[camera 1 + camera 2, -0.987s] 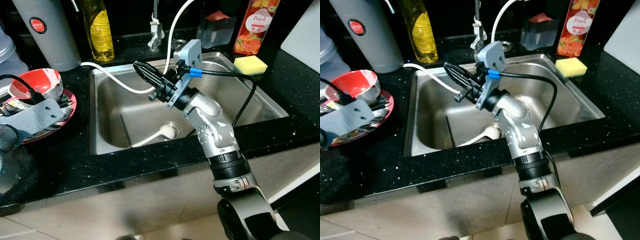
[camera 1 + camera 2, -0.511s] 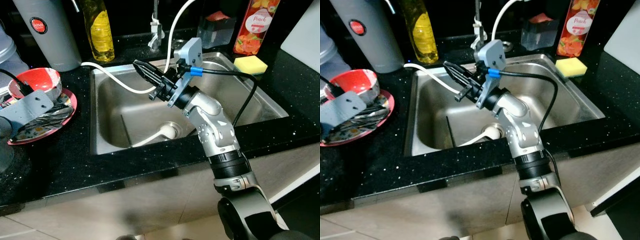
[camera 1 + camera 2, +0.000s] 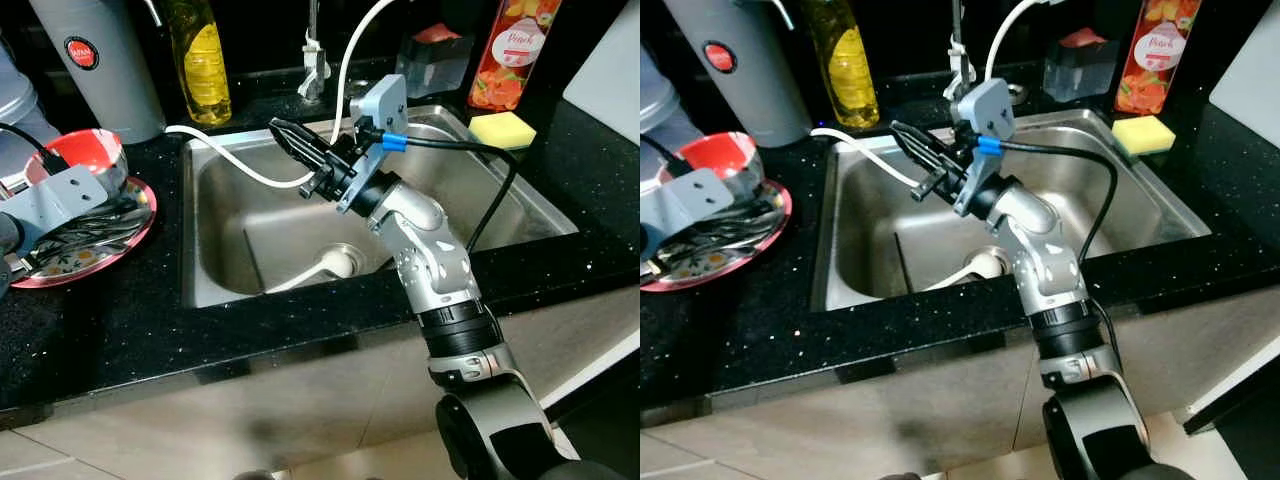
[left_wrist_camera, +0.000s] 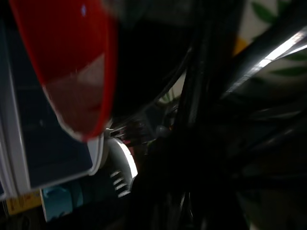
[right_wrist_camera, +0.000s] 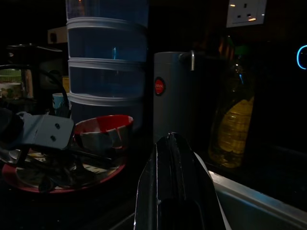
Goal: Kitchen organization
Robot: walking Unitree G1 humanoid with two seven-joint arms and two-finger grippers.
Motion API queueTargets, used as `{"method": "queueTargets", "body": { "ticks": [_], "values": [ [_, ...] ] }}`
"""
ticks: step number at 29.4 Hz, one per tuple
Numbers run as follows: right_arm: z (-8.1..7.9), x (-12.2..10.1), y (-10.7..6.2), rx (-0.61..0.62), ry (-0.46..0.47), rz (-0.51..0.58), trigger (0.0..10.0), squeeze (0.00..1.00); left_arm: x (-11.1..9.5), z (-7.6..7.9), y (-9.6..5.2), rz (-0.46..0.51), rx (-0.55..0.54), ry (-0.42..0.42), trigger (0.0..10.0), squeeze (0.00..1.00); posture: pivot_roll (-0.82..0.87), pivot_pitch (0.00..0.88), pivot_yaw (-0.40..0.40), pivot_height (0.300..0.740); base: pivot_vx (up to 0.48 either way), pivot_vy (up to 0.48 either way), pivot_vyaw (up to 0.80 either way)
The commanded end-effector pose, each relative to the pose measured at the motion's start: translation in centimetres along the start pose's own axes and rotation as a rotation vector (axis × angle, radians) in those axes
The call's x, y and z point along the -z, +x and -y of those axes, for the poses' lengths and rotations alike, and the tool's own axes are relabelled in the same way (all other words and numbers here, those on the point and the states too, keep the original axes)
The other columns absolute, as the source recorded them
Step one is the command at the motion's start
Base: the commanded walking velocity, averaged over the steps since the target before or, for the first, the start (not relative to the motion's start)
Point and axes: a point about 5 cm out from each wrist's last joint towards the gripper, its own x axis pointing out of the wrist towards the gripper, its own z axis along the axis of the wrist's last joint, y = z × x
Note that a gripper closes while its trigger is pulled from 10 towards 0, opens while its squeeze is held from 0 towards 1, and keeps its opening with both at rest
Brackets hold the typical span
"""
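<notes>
A red bowl (image 3: 88,152) sits on a red-rimmed patterned plate (image 3: 118,238) on the black counter left of the steel sink (image 3: 500,205). Dark utensils lie on the plate. My left gripper (image 3: 112,212) reaches low over the plate, just in front of the bowl; its grey wrist mount (image 5: 44,132) also appears in the right wrist view, and the red bowl (image 4: 72,72) looms close in the left wrist view. My right gripper (image 3: 280,130) is shut and holds nothing, hovering over the sink's left half above a white hose (image 3: 228,155).
Behind the sink stand a grey thermos (image 3: 95,60), a yellow soap bottle (image 3: 200,60), a tap (image 3: 315,60) and a peach juice carton (image 3: 510,50). A yellow sponge (image 3: 502,128) lies at the sink's right rim. Stacked clear containers (image 5: 106,62) stand behind the bowl.
My left arm has drawn back to the left and away from me over the plate. The right arm has stayed where it was. The camera shifted slightly.
</notes>
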Motion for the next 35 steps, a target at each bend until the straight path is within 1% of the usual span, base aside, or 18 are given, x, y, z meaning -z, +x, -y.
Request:
{"method": "queueTargets", "body": {
  "ticks": [1,3,7,11,12,13,14,15,16,17,20,22,25,28,30,33,34,35],
  "values": [
    [-0.1,-0.1,0.0,0.000,-0.012,0.004,10.0,0.00,0.5,-0.7,-0.3,-0.016,-0.006,0.028,0.0,0.00,0.13,0.000,0.084,0.740,0.000,0.000,0.00],
    [0.0,-0.1,-0.1,0.007,-0.013,0.003,10.0,0.00,-0.2,-0.6,-0.7,0.036,0.007,0.016,0.0,0.00,0.12,0.000,0.085,0.740,0.000,0.000,0.00],
    [0.1,-0.1,-0.2,0.009,-0.014,0.003,10.0,0.00,-0.7,-0.8,-0.8,0.060,-0.002,0.023,0.0,0.00,0.12,0.000,0.083,0.740,0.000,0.000,0.00],
    [0.1,-0.1,-0.2,0.010,-0.013,0.003,10.0,0.00,-2.8,-1.7,-2.2,0.159,-0.055,0.023,0.0,0.00,0.13,0.000,0.074,0.740,0.000,0.000,0.00],
    [0.1,-0.1,-0.1,0.008,-0.012,0.003,10.0,0.00,-4.4,-2.5,-3.2,0.239,-0.111,0.012,0.0,0.00,0.13,0.000,0.068,0.740,0.000,0.000,0.00],
    [0.1,-0.1,-0.1,0.008,-0.012,0.003,10.0,0.00,-4.4,-2.5,-3.2,0.239,-0.111,0.012,0.0,0.00,0.13,0.000,0.068,0.740,0.000,0.000,0.00],
    [0.1,-0.1,-0.1,0.006,-0.011,0.003,10.0,0.00,-5.4,-2.8,-3.7,0.289,-0.143,0.010,8.9,0.00,0.14,0.000,0.066,0.740,0.000,0.000,0.00],
    [0.1,-0.1,0.0,0.004,-0.010,0.003,10.0,0.00,-6.3,-3.0,-4.3,0.341,-0.162,0.014,10.0,0.00,0.14,0.000,0.064,0.740,0.000,0.000,0.00],
    [0.1,-0.1,0.0,0.004,-0.010,0.003,10.0,0.00,-6.3,-3.0,-4.3,0.341,-0.162,0.014,10.0,0.00,0.14,0.000,0.064,0.740,0.000,0.000,0.00],
    [0.0,-0.1,0.0,0.001,-0.009,0.002,10.0,0.00,-7.4,-3.0,-5.0,0.406,-0.172,0.026,10.0,0.00,0.14,0.000,0.062,0.740,0.000,0.000,0.00],
    [0.0,-0.1,0.3,-0.008,-0.007,0.003,10.0,0.00,-12.3,-1.4,-8.0,0.686,-0.121,0.048,10.0,0.00,0.14,0.000,0.054,0.740,0.000,0.000,0.00],
    [0.0,-0.1,0.3,-0.009,-0.007,0.003,10.0,0.00,-12.8,-1.3,-8.3,0.712,-0.114,0.041,10.0,0.00,0.14,0.000,0.054,0.740,0.000,0.000,0.00],
    [0.1,-0.2,0.3,-0.001,-0.009,0.005,10.0,0.00,-15.3,-0.5,-8.9,0.845,-0.062,-0.066,10.0,0.00,0.12,0.000,0.055,0.740,0.000,0.000,0.00],
    [0.6,-0.5,0.3,0.047,-0.014,0.018,10.0,0.00,-17.7,0.2,-8.9,0.954,-0.018,-0.235,10.0,0.00,0.12,0.000,0.056,0.740,0.000,0.000,0.00],
    [0.7,-0.6,0.3,0.062,-0.015,0.021,10.0,0.00,-18.2,0.3,-8.9,0.971,-0.008,-0.272,10.0,0.00,0.12,0.000,0.056,0.740,0.000,0.000,0.00],
    [2.1,-1.2,0.0,0.165,-0.022,0.039,10.0,0.00,-21.0,2.3,-8.5,1.024,0.124,-0.439,10.0,0.00,0.08,0.000,0.072,0.740,0.000,0.000,0.00],
    [2.1,-1.2,0.0,0.165,-0.022,0.039,10.0,0.00,-21.0,2.3,-8.5,1.024,0.124,-0.439,10.0,0.00,0.08,0.000,0.072,0.740,0.000,0.000,0.00],
    [2.6,-1.3,-0.2,0.199,-0.024,0.041,10.0,0.00,-21.7,2.8,-8.2,1.023,0.166,-0.514,10.0,0.00,0.07,0.000,0.077,0.740,0.000,0.000,0.00]
  ]
}}
